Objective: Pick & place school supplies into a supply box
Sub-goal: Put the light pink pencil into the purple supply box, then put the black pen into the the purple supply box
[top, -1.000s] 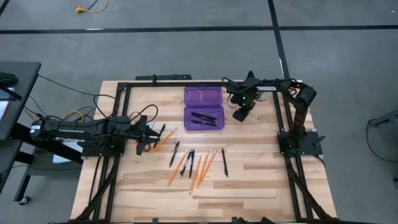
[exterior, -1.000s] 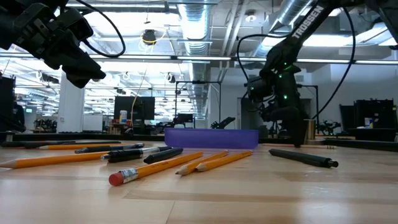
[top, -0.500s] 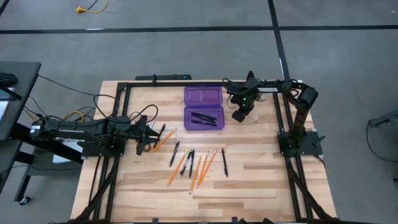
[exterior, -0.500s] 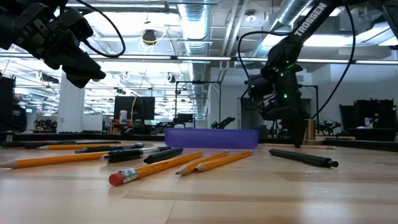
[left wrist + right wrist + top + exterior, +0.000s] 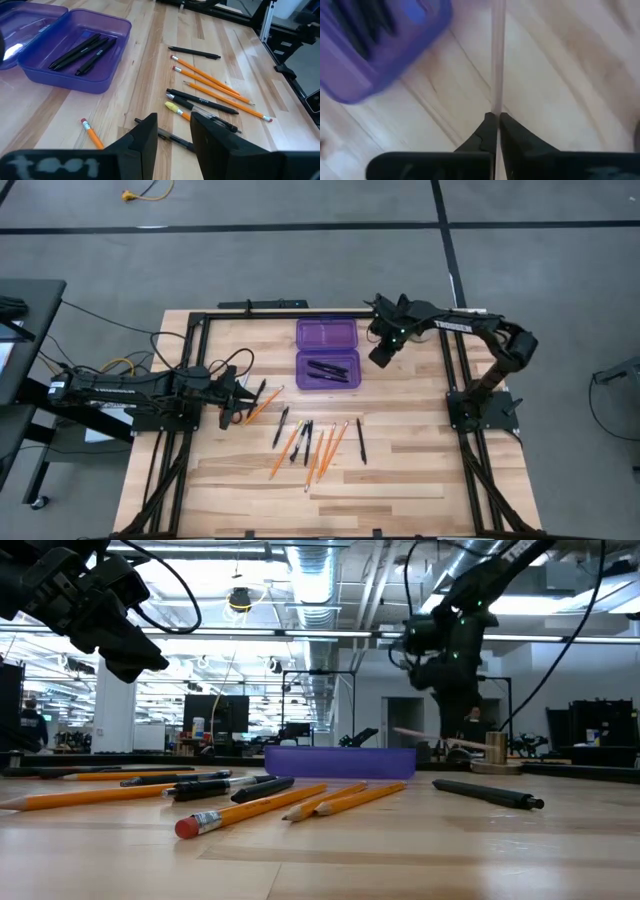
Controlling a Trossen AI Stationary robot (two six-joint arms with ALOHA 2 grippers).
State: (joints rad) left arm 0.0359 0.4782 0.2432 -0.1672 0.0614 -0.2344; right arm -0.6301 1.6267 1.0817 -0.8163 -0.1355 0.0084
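The purple supply box (image 5: 327, 352) lies open at the far middle of the table, with black pens (image 5: 328, 368) in its near half; it also shows in the left wrist view (image 5: 75, 47). My right gripper (image 5: 381, 354) hangs just right of the box, shut on a pale pencil (image 5: 497, 75). Orange pencils (image 5: 322, 445) and black pens (image 5: 306, 438) lie loose at the table's middle. My left gripper (image 5: 240, 395) waits open and empty at the table's left, above an orange pencil (image 5: 91, 132) and a black pen (image 5: 172, 140). My right gripper pinches the pale pencil (image 5: 496, 107) between its two fingertips, coming from above and pointing down. The fingers lie across the pencil. The pencil (image 5: 430, 736) hangs nearly level below the gripper, lifted clear of the table.
A lone black pen (image 5: 361, 440) lies right of the loose pencils. A small tan object (image 5: 492, 752) stands on the table's far right. Dark frame rails (image 5: 200, 380) run along the table's left, right and far edges. Bare wood shows toward the near edge.
My right gripper has gone up and a little toward the table's far edge, staying beside the box. The pale pencil has come up with it and now hangs clear of the table. The arm's elbow has swung out toward the table's right.
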